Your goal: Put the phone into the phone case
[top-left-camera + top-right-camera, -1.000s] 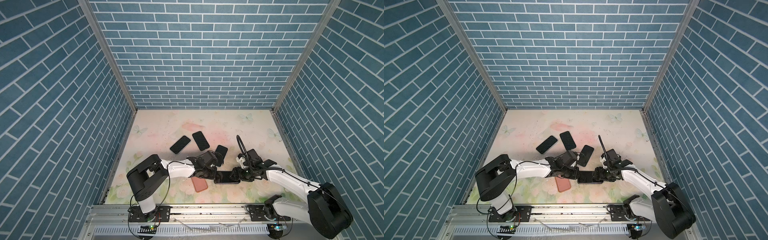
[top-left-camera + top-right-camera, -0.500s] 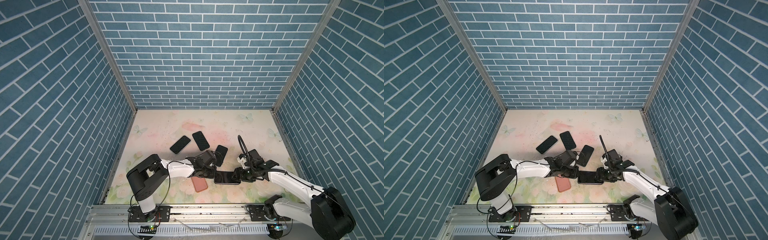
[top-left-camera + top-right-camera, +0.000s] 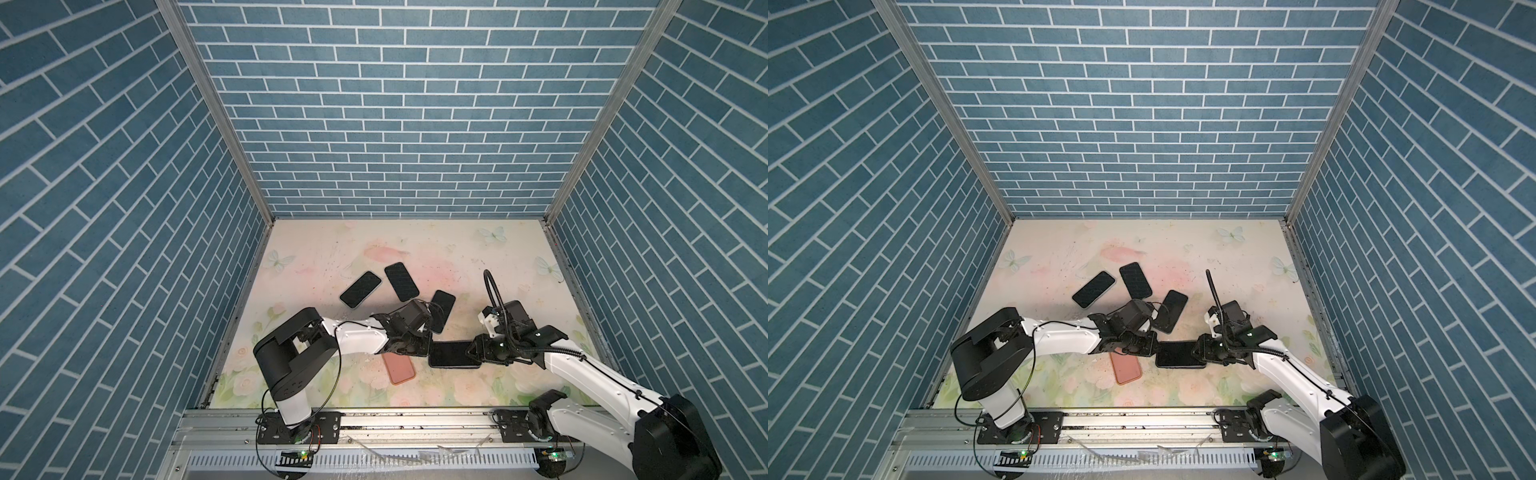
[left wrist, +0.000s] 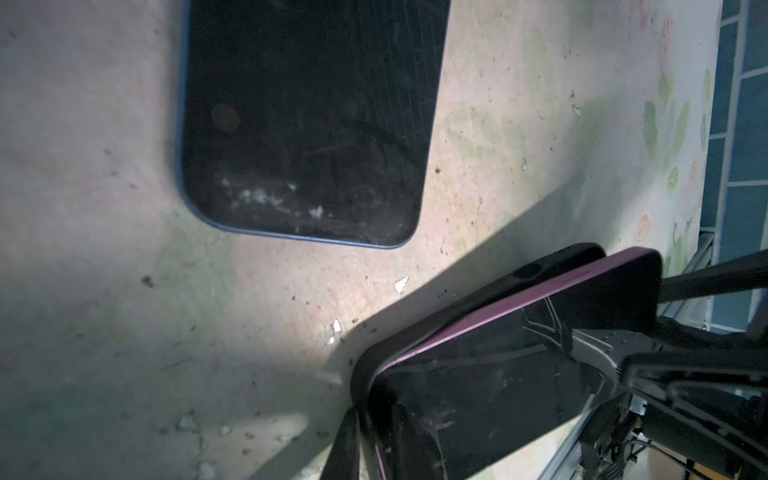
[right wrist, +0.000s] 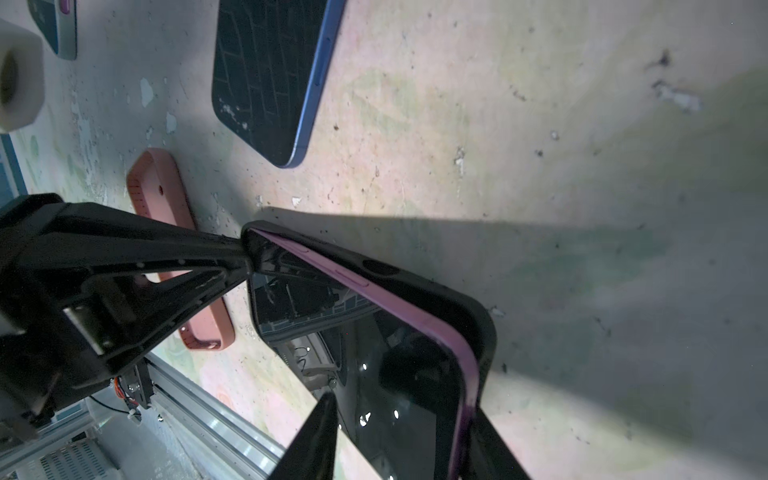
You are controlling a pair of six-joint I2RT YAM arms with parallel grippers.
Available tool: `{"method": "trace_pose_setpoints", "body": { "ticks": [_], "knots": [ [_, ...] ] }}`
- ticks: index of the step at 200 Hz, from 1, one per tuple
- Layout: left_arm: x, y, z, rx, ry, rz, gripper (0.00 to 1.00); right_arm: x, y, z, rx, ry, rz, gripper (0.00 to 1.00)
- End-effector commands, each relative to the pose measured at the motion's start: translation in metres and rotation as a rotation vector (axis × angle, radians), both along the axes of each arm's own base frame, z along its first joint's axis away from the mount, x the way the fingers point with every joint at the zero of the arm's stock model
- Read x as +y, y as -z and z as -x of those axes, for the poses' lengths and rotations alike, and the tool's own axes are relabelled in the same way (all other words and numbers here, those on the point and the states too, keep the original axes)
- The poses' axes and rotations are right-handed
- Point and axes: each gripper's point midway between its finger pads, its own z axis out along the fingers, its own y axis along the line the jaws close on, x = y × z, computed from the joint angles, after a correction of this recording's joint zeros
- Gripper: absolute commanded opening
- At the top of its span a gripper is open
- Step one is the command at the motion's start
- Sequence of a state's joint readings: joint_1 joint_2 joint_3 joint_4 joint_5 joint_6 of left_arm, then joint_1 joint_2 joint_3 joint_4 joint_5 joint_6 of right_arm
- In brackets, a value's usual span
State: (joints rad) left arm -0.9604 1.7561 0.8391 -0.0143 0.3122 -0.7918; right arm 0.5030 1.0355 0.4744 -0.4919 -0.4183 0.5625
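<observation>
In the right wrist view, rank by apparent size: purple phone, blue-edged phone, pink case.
1. purple phone with the black case: largest, though nearest the camera.
2-3. blue-edged phone, pink case: look alike; one is cropped, the other partly covered, so unranked.

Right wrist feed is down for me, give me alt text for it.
A purple-edged phone sits partly in a black case, its side showing above the rim; the left pincer clamps the far end, the right pincer straddles the near end. A pink case and a blue-edged phone lie beyond.
</observation>
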Motion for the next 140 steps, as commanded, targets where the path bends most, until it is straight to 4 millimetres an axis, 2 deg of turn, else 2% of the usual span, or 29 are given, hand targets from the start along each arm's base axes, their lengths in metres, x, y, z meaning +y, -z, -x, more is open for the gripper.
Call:
{"method": "trace_pose_setpoints", "body": {
  "ticks": [1, 31, 59, 118, 136, 140],
  "knots": [
    [0.089, 0.1, 0.071, 0.237, 0.035, -0.406, 0.17, 0.044, -0.032, -0.005, -0.067, -0.136, -0.223, 0.42],
    [0.086, 0.098, 0.071, 0.239, 0.024, -0.381, 0.21, 0.025, 0.004, -0.002, 0.022, -0.093, -0.071, 0.28],
    [0.081, 0.097, 0.071, 0.245, 0.019, -0.361, 0.21, 0.024, 0.016, -0.002, 0.054, -0.091, -0.046, 0.21],
    [0.081, 0.096, 0.072, 0.253, -0.01, -0.34, 0.22, 0.03, 0.021, 0.0, 0.071, -0.112, -0.051, 0.21],
    [0.078, 0.093, 0.069, 0.251, -0.023, -0.325, 0.23, 0.03, 0.016, -0.001, 0.06, -0.108, -0.059, 0.28],
    [0.086, 0.097, 0.074, 0.261, -0.026, -0.341, 0.24, 0.03, 0.014, -0.002, 0.054, -0.101, -0.061, 0.3]
  ]
}}
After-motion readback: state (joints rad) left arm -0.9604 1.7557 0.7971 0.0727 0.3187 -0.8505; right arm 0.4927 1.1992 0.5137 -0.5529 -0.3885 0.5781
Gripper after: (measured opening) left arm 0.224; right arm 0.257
